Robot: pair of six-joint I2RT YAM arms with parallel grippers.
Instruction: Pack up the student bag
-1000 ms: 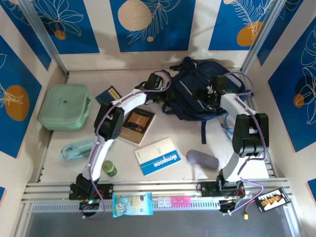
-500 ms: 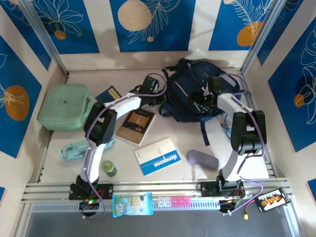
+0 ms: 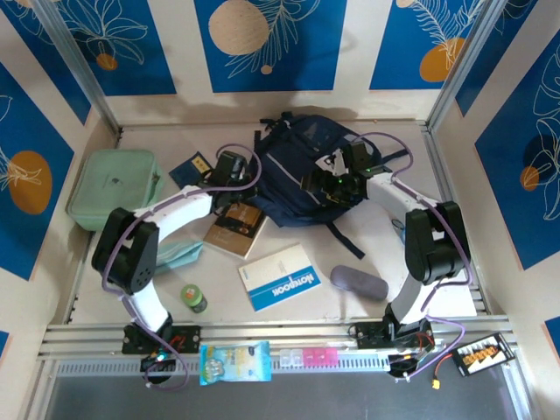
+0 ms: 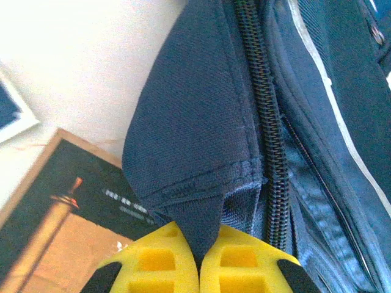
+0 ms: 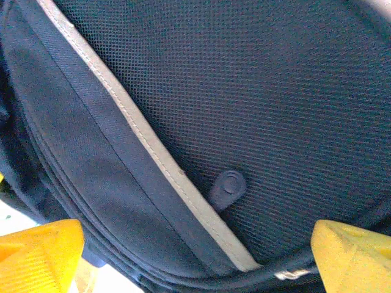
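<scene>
The student bag [image 3: 302, 166] is laid flat at the far middle of the table [image 3: 157, 140], between the two arms. A folded corner of its navy fabric, just beside a black zip line, is pinched tight between the yellow pads of the left gripper [image 4: 200, 256]. This hold is dragging the bag to the left across the table. The right gripper [image 5: 194, 253] is held with its jaws spread wide over the bag's mesh front panel, and nothing is grasped by it. A small pull tab [image 5: 227, 186] beside a grey trim line lies between its fingers, untouched, and is judged the likely target.

A brown-covered book [image 4: 55, 201] is seen just under the pinched corner. The mint green case [image 3: 114, 188] and the blue notebook [image 3: 280, 277] are left apart on the table, not yet packed.

Whether any compartment is open cannot be told, and the bag's inside is hidden. In the top view the fingertips of the left gripper [image 3: 248, 178] are covered by its wrist. The book's title is too blurred to be read.
</scene>
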